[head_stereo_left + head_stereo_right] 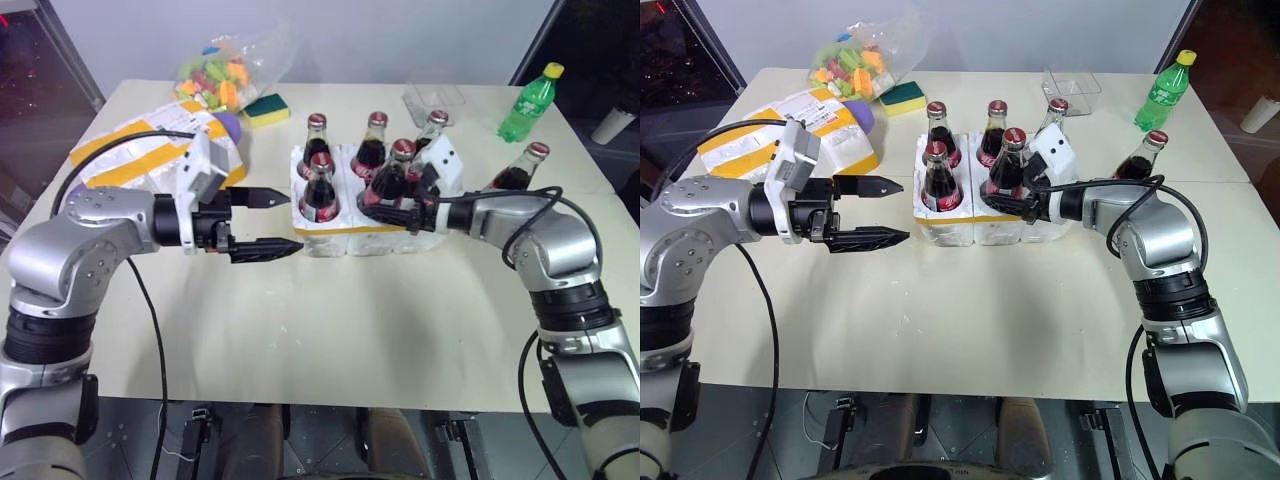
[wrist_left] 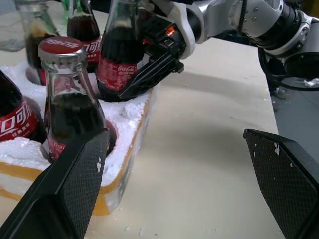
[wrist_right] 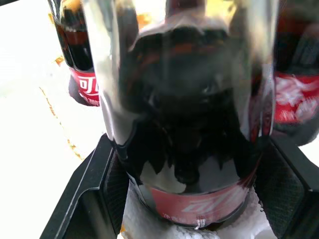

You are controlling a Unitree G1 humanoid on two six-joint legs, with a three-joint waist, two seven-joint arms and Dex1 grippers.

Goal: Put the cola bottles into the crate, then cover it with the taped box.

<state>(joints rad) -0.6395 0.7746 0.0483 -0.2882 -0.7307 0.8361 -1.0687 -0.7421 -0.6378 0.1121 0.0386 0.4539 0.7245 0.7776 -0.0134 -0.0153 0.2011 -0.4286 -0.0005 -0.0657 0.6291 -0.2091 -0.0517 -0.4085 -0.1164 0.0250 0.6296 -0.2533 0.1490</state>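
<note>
White foam crate (image 1: 345, 225): five red-capped glass cola bottles (image 1: 320, 190); right gripper (image 1: 385, 208) jaws pinching one. Head views: sixth bottle (image 1: 520, 170) on worktop (image 1: 330, 320). Left gripper (image 1: 262, 222) jaws spread.

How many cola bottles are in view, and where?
6. Four stand in the crate, a fifth is held in the right gripper at a front well, and one stands on the table.

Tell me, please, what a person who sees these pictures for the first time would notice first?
Most striking is the white foam crate at the table's middle, holding cola bottles, where the right gripper clamps one bottle at a front well. One more bottle stands on the table to the crate's right. The left gripper hovers open left of the crate.
</note>
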